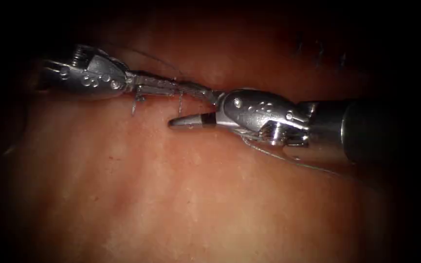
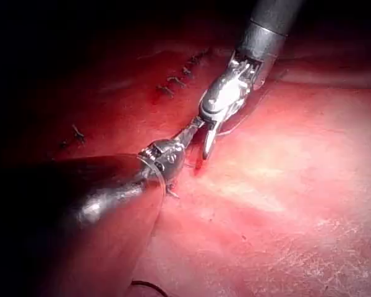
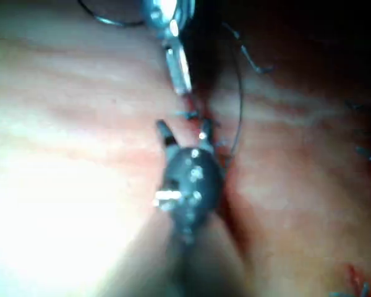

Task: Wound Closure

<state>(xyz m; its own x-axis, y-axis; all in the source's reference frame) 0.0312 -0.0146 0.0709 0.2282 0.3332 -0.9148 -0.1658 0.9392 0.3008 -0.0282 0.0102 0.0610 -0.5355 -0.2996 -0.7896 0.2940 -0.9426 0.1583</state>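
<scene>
Right tool [image 1: 198, 109] jaws spread wide, one jaw lying on the tissue [image 1: 181, 195], the other up against the left tool's tips at the cut [image 1: 191, 83]. Left tool [image 1: 191, 89] jaws pressed together; cannot tell what they pinch. Thread [image 1: 288, 158] trails beneath the right tool's wrist; needle not made out.

Silver riveted right tool [image 1: 191, 120], dark shaft [image 1: 366, 127].

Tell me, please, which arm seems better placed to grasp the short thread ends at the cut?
Right, probably: the right tool has open jaws beside the thread ends; the left tool lies along the cut.
</scene>
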